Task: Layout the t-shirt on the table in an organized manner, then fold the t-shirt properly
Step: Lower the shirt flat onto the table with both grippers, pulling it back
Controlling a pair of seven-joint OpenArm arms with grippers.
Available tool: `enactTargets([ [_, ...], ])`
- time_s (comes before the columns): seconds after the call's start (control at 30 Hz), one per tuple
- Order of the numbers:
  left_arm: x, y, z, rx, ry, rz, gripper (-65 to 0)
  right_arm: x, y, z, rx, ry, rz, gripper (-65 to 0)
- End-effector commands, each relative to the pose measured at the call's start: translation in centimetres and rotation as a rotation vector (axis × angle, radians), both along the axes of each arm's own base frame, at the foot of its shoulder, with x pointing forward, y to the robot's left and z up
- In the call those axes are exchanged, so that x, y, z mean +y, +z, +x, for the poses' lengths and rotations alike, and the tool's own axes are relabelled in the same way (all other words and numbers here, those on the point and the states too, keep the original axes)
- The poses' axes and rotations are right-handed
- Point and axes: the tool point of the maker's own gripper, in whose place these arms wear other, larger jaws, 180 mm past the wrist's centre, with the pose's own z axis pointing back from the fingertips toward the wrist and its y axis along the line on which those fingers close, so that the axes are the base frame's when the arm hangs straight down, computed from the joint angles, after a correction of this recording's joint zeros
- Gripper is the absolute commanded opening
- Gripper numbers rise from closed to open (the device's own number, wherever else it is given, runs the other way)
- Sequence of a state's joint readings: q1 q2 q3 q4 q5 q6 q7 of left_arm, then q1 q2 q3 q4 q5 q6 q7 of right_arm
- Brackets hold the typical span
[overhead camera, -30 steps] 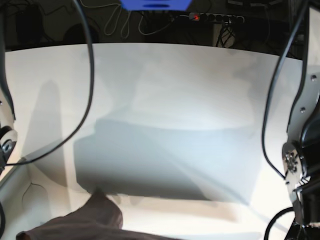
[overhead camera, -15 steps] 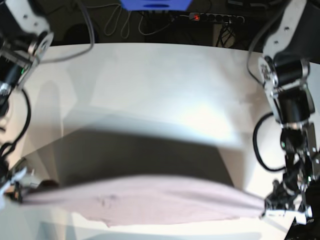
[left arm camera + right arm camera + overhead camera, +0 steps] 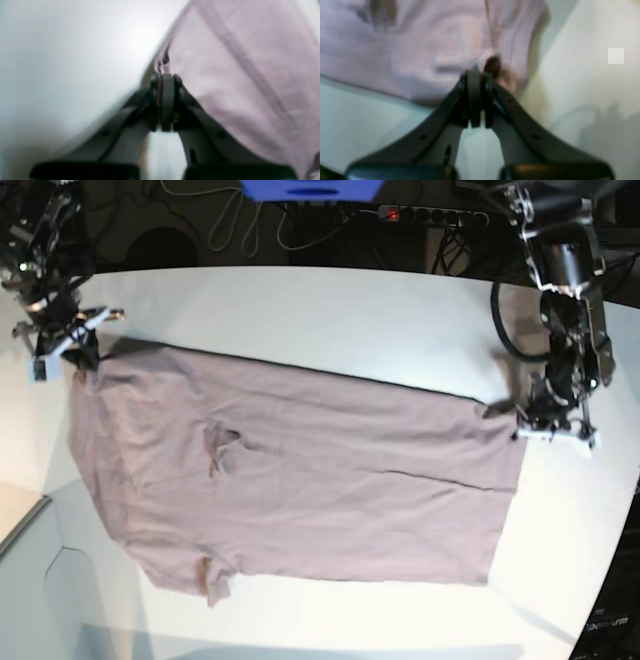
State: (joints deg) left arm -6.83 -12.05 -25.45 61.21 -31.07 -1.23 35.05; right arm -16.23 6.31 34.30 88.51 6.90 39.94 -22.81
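Fingers (image 3: 168,100) of the left gripper (image 3: 165,82) are pressed flat together, a pinch of the t-shirt (image 3: 245,65) gathered just past their tips; mauve cloth runs off to one side of them, bare white table (image 3: 62,62) to the other. The right gripper (image 3: 477,75) is clenched the same way on a bunched fold at its tips, cloth spreading beyond and to one side — both wrist views are blurred, and no writing can be read in them.

Only the base view shows the whole garment (image 3: 300,480): it lies spread nearly flat across the table (image 3: 330,310), stretched between the left gripper (image 3: 555,425) at one corner and the right gripper (image 3: 60,345) at the other end of the same far edge. A small crumpled patch near the neckline appears there, too indistinct to read as print.
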Motion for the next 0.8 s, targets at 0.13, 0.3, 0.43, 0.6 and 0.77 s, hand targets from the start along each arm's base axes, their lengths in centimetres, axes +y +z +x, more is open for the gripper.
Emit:
enactTargets([
  [0.13,2.8,0.0,-3.7,0.005,0.06,0.037,-64.9,-1.2,-0.6,-2.1,-0.008,-0.031,0.013,-65.0],
  [0.3,3.0,-0.3,-7.2,0.022,0.081,0.053,-64.9,-2.4,-1.1,-4.4,0.019,-0.067,0.003,-65.0],
  [0.43,2.4,-0.4,-8.8,0.029,0.074,0.059,-64.9,-2.5,-1.8,-6.1,0.058,-0.07,0.0,-65.0],
  [0.6,2.3,0.1,-11.1,0.043,0.054,0.092,-64.9,-2.4,-2.2,-7.4,0.088,-0.068,0.0,-65.0],
  [0.77,2.5,0.3,-12.4,0.055,0.042,0.113,-64.9,-2.4,-2.5,-8.5,0.112,-0.066,-0.004,-65.0],
])
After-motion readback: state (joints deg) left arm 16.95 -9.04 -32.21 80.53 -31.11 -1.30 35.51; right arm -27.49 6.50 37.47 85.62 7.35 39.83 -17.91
